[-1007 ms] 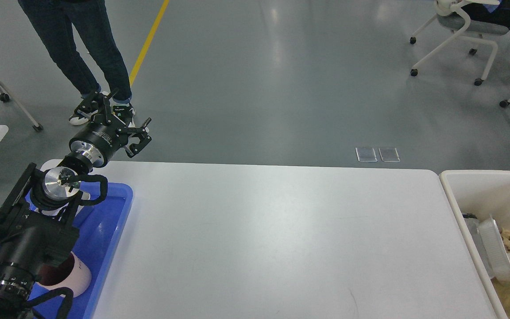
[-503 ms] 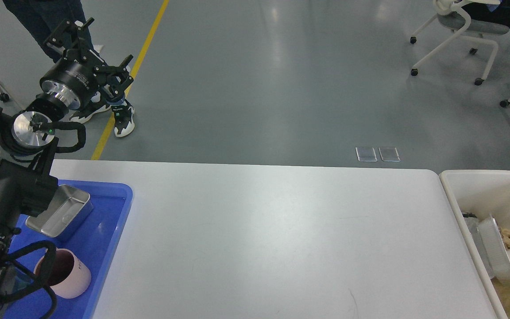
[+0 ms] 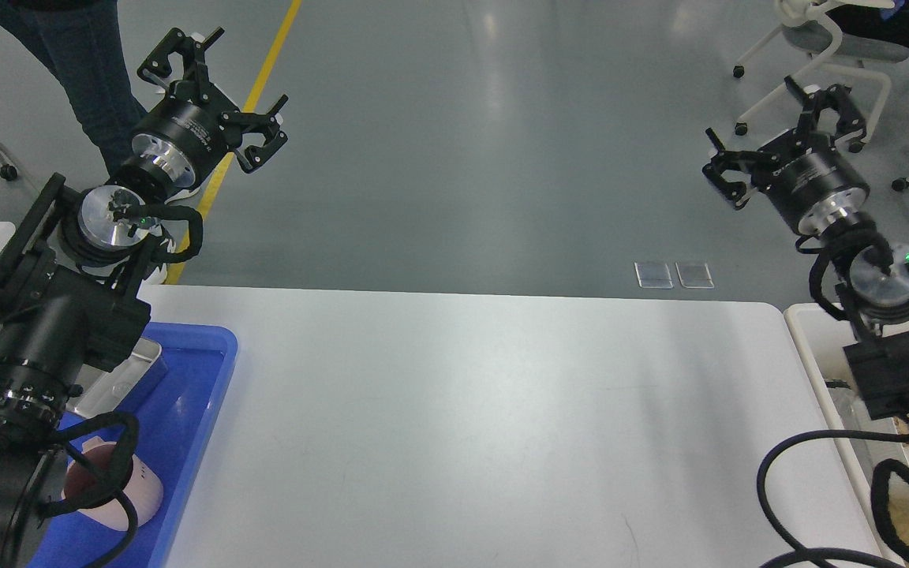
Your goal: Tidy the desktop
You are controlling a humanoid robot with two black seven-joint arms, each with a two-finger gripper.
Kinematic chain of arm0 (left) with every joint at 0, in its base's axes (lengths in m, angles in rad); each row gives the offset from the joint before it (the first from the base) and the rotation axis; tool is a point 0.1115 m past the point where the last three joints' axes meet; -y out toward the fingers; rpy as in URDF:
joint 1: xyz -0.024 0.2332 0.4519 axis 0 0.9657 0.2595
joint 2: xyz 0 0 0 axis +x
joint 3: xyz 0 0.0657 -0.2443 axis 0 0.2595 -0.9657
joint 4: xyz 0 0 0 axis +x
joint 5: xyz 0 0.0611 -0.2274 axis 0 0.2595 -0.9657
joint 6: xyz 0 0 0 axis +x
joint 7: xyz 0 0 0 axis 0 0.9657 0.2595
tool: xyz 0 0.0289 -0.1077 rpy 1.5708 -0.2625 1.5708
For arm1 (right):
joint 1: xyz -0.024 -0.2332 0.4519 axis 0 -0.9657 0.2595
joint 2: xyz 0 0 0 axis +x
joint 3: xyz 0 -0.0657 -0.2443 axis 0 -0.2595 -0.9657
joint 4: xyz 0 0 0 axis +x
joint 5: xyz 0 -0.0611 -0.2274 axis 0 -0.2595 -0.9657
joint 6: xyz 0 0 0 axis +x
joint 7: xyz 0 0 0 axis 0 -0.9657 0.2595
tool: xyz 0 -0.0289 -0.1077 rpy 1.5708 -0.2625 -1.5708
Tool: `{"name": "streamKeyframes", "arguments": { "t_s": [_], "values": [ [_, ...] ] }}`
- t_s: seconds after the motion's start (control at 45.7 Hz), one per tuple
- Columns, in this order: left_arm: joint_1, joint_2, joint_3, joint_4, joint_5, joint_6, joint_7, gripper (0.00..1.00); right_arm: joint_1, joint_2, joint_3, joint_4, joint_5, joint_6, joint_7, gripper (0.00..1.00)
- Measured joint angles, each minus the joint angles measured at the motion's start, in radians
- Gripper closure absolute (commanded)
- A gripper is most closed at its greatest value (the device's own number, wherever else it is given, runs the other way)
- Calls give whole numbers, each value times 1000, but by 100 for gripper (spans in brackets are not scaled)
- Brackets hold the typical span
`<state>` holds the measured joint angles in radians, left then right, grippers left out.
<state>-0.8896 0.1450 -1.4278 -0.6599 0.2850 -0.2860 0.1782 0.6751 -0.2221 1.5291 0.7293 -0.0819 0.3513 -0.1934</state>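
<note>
The desktop (image 3: 486,410) is a wide white tabletop with rounded corners, filling the lower middle of the head view. My left gripper (image 3: 214,91) is raised high beyond the table's far left edge, open and empty. My right gripper (image 3: 790,130) is raised beyond the far right edge, open and empty. Both arms stand over the table's ends, the left over a blue tray (image 3: 198,394), the right over a cream-white bin (image 3: 809,335).
The blue tray holds a metal tin (image 3: 135,371) and a pink cup (image 3: 135,493), both partly hidden by my left arm. A person's legs (image 3: 80,59) stand at the far left. Wheeled chairs (image 3: 825,55) stand at the far right.
My right arm has come into view at the right with its gripper raised. My left gripper has shifted right and stays raised. The person's legs have moved left.
</note>
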Motion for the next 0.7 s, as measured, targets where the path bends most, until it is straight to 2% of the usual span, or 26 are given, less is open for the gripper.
{"name": "streamKeyframes", "arguments": {
  "t_s": [0.131,0.197,0.416,0.7],
  "values": [
    [22,-46,-5,16,-81,-3,-69,3,-34,126,72,0,9,62,-1,0],
    [55,-67,-5,19,-91,-13,-86,3,-46,181,84,0,10,81,-2,0],
    [162,-88,-5,20,-96,-119,-104,3,-54,318,92,-8,8,134,-3,0],
    [201,-104,-13,25,-101,-137,-121,3,-75,347,104,-37,7,140,3,0]
  ]
}}
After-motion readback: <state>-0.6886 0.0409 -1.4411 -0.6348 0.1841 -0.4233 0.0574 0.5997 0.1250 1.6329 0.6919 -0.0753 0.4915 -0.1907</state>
